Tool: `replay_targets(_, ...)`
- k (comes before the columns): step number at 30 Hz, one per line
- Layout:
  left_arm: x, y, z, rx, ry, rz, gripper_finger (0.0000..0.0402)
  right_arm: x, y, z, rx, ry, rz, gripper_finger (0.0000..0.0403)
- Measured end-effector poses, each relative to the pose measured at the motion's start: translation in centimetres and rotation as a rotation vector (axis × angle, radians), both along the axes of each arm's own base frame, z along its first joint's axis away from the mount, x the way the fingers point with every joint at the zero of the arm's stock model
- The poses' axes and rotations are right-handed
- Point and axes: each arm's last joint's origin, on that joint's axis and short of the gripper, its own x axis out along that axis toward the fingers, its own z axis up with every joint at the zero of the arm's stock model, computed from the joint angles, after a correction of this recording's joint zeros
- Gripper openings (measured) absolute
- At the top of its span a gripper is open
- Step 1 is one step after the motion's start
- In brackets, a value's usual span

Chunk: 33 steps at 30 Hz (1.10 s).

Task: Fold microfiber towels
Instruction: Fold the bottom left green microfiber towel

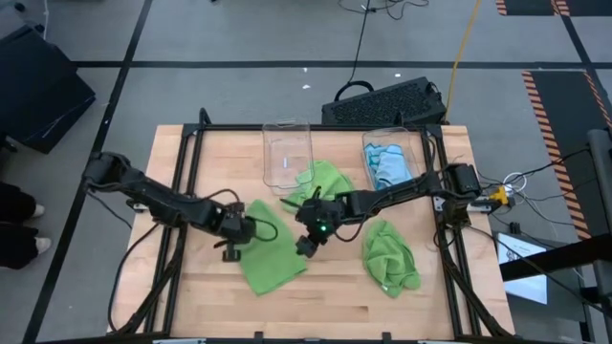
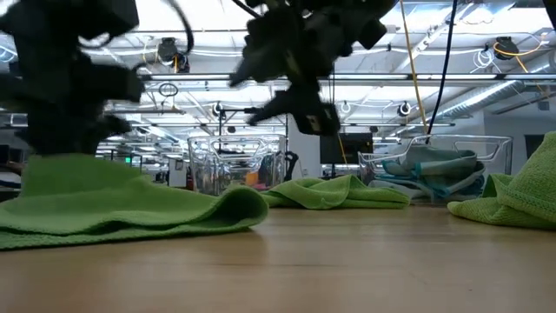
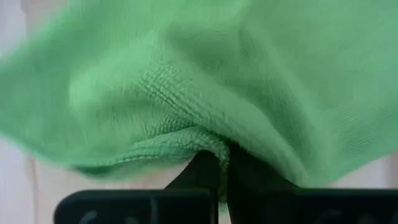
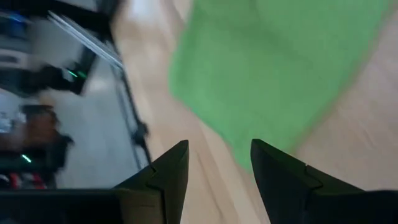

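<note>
Left gripper (image 1: 232,250) is clamped on the left edge of a green towel (image 1: 271,250) lying flat near the table's (image 1: 316,306) centre, its fingers (image 3: 208,174) together on a pinched fold. Right gripper (image 1: 308,244) hovers just right of that towel, fingers (image 4: 168,168) apart and empty. Two more green towels lie crumpled: one (image 1: 390,256) toward the right edge, one (image 1: 325,182) by the bins (image 1: 287,153) at the far edge.
</note>
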Motion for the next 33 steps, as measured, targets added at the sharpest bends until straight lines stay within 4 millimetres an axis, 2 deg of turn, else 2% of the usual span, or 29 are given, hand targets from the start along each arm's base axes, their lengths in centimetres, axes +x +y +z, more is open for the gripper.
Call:
replay_targets(5,0.6,-1.6,1.0,0.051,-0.095,-0.044,0.0006,0.5,-0.5,0.4,0.008,-0.062,-0.018,0.0164)
replay_targets(11,-0.7,-1.6,-0.3,0.129,0.049,0.077,0.0006,0.4,-0.3,0.3,-0.016,-0.052,-0.037,0.0164)
replay_targets(18,-2.3,-0.8,-1.4,0.182,0.151,0.194,0.0006,0.4,1.4,0.0,-0.061,-0.041,-0.128,0.0164)
replay_targets(23,-2.7,-0.3,-2.0,0.181,0.154,0.255,0.0004,0.8,3.4,-1.5,-0.077,-0.049,-0.140,0.0161)
replay_targets(26,-2.7,-0.3,-2.0,0.186,0.146,0.259,0.0006,1.4,4.6,-1.9,-0.053,-0.126,-0.124,0.0127)
replay_targets(30,-2.4,-0.2,-2.1,0.215,0.113,0.234,0.0004,1.9,5.6,-3.3,-0.064,-0.154,-0.134,0.0027)
replay_targets(33,-2.3,-0.3,-2.0,0.224,0.097,0.195,0.0005,3.0,6.2,-4.0,-0.105,-0.187,-0.113,0.0011)
